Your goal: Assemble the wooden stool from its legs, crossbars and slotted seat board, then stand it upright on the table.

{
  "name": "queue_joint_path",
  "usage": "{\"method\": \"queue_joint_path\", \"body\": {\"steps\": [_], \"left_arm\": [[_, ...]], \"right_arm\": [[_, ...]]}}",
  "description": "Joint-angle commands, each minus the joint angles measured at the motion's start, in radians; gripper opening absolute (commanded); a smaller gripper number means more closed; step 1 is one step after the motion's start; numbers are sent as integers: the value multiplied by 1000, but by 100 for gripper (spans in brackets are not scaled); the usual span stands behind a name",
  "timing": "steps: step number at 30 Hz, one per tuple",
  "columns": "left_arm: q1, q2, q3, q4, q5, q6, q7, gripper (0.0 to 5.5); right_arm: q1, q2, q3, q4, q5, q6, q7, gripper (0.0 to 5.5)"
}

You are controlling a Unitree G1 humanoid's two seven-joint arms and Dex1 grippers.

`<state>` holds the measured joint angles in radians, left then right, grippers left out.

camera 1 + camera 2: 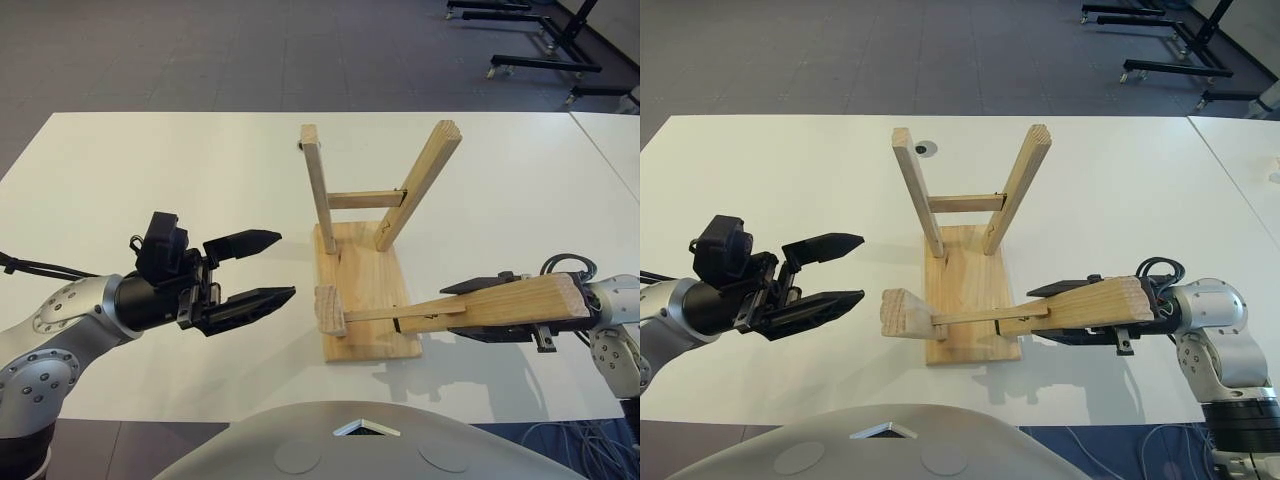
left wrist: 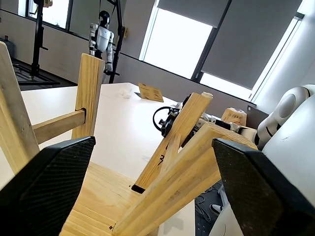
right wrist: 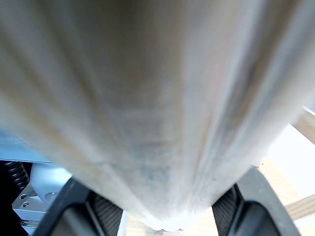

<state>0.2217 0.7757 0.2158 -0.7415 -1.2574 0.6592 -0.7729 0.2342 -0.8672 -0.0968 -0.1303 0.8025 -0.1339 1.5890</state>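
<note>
Where stuff is: the seat board (image 1: 365, 290) lies flat mid-table (image 1: 120, 180). Clock is read from the head view, with the board as the dial.
12 o'clock end: the standing leg pair (image 1: 420, 185) is up in the board, tied by its rung and leaning a bit rather than dead plumb.
6 o'clock end: the loose leg pair (image 1: 520, 300) is held up on a slant at this end. Its crossbar (image 1: 372, 314) runs from 3 towards 9, and the free leg sits at the board's 8 o'clock edge. Can't tell if that leg touches the board or floats just over it.
Right gripper (image 1: 462, 311): comes in from 4 o'clock, clamped on the outer leg of the loose leg pair.
Left gripper (image 1: 285, 264): spread wide and holding nothing. It hovers at 9 o'clock, near the board but apart from it.
My read: halfway there, second pair not seated yet.
What could go wrong: it's held by one end only, so the frame could twist in the fingers when tipped upright and miss the slots.
Also: nothing pins the board, so a push could skate it or knock the standing pair loose.
Also: stress on that thin crossbar could pop its joint.
</note>
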Motion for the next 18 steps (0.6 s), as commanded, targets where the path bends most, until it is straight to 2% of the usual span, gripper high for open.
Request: {"method": "queue_joint_path", "body": {"steps": [1, 18], "left_arm": [[-21, -8, -14, -7, 19, -1, 13, 435], [-25, -53, -61, -21, 57, -10, 29, 435]], "right_arm": [[41, -53, 72, 78, -137, 27, 23, 205], [-8, -136, 156, 141, -98, 23, 25, 205]]}}
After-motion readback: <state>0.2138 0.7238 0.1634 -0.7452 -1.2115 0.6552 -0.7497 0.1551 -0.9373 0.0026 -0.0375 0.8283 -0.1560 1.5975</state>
